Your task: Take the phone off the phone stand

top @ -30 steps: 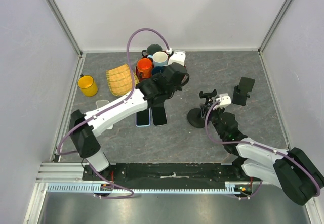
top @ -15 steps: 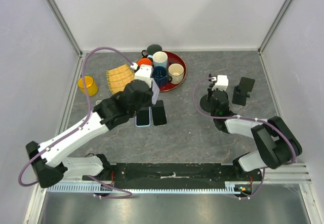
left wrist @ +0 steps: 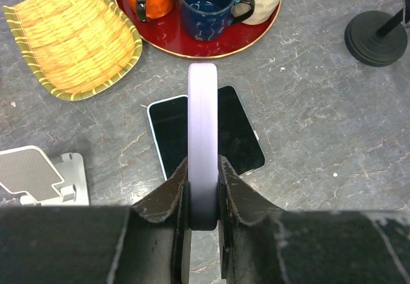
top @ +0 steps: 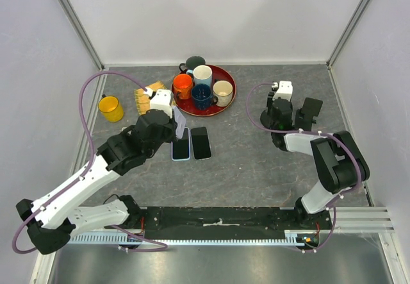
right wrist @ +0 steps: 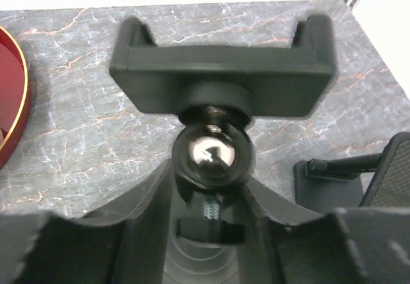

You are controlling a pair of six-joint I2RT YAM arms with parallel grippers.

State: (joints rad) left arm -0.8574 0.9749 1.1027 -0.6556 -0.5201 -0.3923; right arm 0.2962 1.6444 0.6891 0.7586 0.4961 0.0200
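Holding phone (left wrist: 204,124) edge-up, left hand (left wrist: 203,172); right hand (right wrist: 208,176) letting go of phone stand (right wrist: 221,72).

Tray (left wrist: 192,45) of mugs (top: 202,95) at the back, basket (left wrist: 70,37) to its left, two phones (top: 201,143) flat before it — phone stand (right wrist: 223,72) far right.

No writing, brand, number or sign can be read anywhere. The phone (left wrist: 203,136) shows only its plain lilac edge and flat face. The two flat phones (left wrist: 170,136) just below the tray (left wrist: 192,48) have dark, blank screens. The mugs (left wrist: 208,2) on the tray are plain-coloured but for a pale squiggle on the blue one, and the clamp stand (right wrist: 221,69) right of it is bare black.
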